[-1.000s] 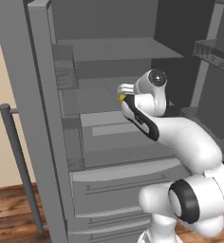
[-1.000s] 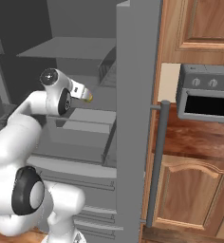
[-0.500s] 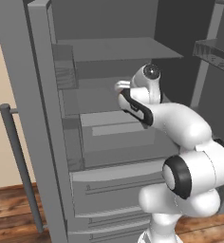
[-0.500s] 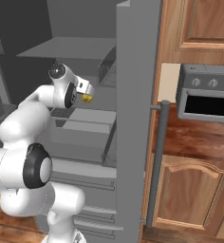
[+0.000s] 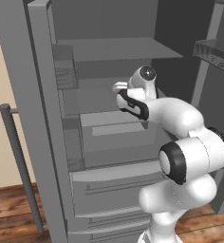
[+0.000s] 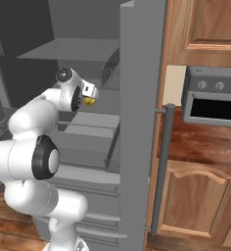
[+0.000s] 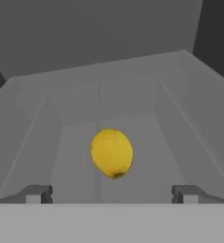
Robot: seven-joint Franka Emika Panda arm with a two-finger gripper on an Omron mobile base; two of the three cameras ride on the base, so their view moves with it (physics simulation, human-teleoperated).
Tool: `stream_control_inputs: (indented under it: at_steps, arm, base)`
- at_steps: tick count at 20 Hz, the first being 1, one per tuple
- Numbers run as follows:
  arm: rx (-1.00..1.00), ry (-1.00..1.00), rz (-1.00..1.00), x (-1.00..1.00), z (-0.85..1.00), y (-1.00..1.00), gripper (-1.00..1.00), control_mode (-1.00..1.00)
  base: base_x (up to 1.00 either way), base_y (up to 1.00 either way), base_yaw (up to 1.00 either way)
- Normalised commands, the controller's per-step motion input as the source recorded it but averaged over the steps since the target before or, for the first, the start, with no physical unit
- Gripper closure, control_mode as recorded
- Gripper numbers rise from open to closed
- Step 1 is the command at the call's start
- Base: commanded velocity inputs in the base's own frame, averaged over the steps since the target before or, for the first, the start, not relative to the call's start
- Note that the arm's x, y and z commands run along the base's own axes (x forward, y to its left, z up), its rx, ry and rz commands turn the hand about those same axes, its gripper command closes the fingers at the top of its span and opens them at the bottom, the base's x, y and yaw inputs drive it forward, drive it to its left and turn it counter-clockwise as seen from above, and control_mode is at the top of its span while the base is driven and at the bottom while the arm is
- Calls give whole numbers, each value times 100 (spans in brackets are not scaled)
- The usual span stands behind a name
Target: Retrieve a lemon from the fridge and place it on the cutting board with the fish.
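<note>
The lemon, small and bright yellow, lies on a clear shelf inside the open fridge. My gripper is open, its two dark fingertips standing wide apart just short of the lemon, which sits centred ahead of the gap. From the right base view the lemon shows right at the end of the gripper. In the left base view the gripper reaches into the fridge at middle-shelf height. The cutting board and the fish are out of view.
The fridge's right door stands open beside the arm, with its bar handle. The left door's handle is at the lower left. A door bin juts out at the upper right. A grey toaster oven sits on a wooden counter above cabinets.
The arm has stretched further into the fridge, bringing the hand up to the lemon. The jaws stayed open and the lemon has not moved.
</note>
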Motion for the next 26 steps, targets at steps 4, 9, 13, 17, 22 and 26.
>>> stream_control_inputs:
  at_steps: [4, 9, 13, 17, 22, 26]
  arm:
    - [0, 0, 0, 23, -3, 0, -100, -100]
    - [-5, 7, 0, 15, -1, 0, -100, -100]
    - [-5, 5, 0, 0, -18, 0, -100, -100]
    - [0, 0, 0, 8, -8, 0, -100, -100]
    - [1, -4, 0, 0, -4, 0, -100, -100]
    - [0, 0, 0, 5, -9, 0, -100, -100]
  base:
    - [0, 0, 0]
    - [0, 0, 0]
    - [0, 0, 0]
    - [0, 0, 0]
    - [0, 0, 0]
    - [0, 0, 0]
